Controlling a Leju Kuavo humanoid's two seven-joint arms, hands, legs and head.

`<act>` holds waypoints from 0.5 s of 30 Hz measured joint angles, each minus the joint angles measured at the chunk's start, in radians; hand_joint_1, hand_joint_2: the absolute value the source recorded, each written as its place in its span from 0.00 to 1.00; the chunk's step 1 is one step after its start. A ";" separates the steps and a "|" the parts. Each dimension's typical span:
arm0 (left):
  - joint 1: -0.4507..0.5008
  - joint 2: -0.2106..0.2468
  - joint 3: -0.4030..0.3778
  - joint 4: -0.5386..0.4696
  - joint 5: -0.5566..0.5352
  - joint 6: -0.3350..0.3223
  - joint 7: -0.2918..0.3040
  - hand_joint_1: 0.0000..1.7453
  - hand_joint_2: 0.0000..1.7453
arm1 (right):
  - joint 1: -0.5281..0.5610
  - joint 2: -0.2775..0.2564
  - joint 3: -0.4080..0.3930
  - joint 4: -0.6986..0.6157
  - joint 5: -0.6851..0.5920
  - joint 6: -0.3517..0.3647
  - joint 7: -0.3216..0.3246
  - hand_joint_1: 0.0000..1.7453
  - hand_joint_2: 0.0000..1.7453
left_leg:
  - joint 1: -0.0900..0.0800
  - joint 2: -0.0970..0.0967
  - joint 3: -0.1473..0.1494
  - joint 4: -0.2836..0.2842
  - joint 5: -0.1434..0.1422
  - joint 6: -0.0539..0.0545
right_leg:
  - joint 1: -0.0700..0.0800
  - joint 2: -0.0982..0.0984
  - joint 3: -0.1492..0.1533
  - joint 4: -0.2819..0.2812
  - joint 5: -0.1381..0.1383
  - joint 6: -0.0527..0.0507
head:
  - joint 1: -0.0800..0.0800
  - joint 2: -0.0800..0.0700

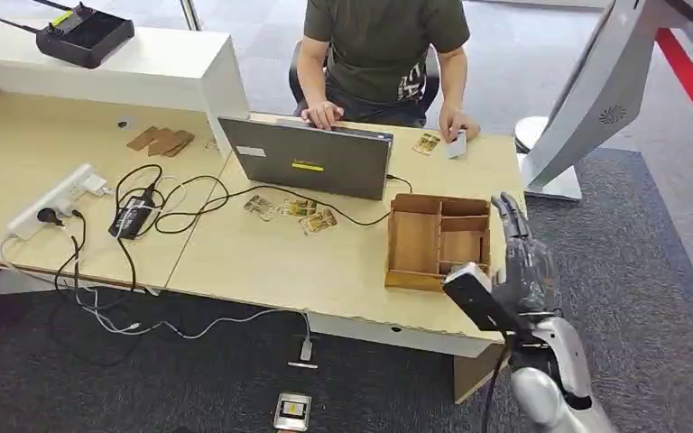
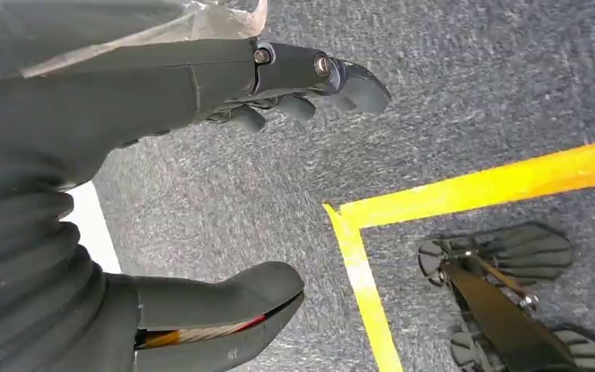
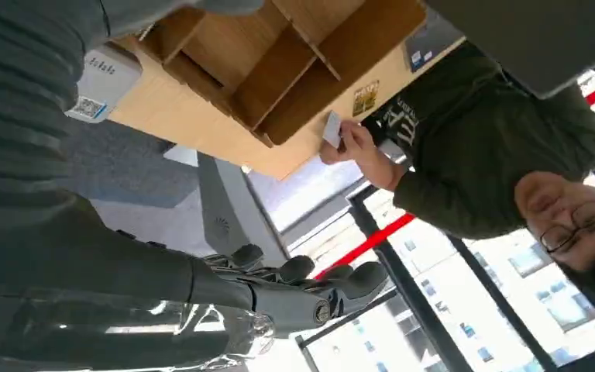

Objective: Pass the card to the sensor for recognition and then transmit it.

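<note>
A person sits behind the desk [image 1: 343,271] and holds a white card [image 1: 456,142] on the desktop with one hand; the same card [image 3: 331,128] shows in the right wrist view. Several patterned cards [image 1: 298,209] lie in front of the laptop, and one more [image 1: 427,143] lies beside the person's hand. My right hand [image 1: 523,253] is raised off the desk's right end, next to a wooden compartment box [image 1: 438,239]. Its fingers [image 3: 302,283] are stretched out and hold nothing. A small white device [image 3: 101,77] with a QR label is mounted on my right wrist. My left hand [image 2: 163,93] hangs over the carpet, fingers apart and empty.
A grey laptop [image 1: 311,158] stands mid-desk, with a power strip [image 1: 59,198], a black adapter [image 1: 131,216] and trailing cables to its left. A white raised shelf [image 1: 162,63] carries a black controller [image 1: 86,32]. A white kiosk stand [image 1: 595,99] rises at the right. Yellow floor tape [image 2: 472,190] crosses the carpet.
</note>
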 joint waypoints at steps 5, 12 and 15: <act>0.020 0.003 0.011 0.000 0.019 0.007 -0.020 0.00 1.00 | 0.026 -0.007 0.012 -0.032 0.052 0.079 -0.005 0.00 1.00 | 0.000 0.000 0.000 0.000 0.000 0.000 | 0.000 0.000 0.000 0.000 0.000 0.000 | 0.000 0.000; 0.037 0.004 0.022 0.000 0.031 0.008 -0.033 0.00 1.00 | 0.033 -0.008 0.031 -0.035 0.094 0.145 -0.021 0.00 1.00 | 0.000 0.000 0.000 0.000 0.000 0.000 | 0.000 0.000 0.000 0.000 0.000 0.000 | 0.000 0.000; 0.040 0.004 0.024 0.000 0.031 0.008 -0.033 0.00 1.00 | 0.033 -0.008 0.042 -0.026 0.149 0.177 0.000 0.00 1.00 | 0.000 0.000 0.000 0.000 0.000 0.000 | 0.000 0.000 0.000 0.000 0.000 0.000 | 0.000 0.000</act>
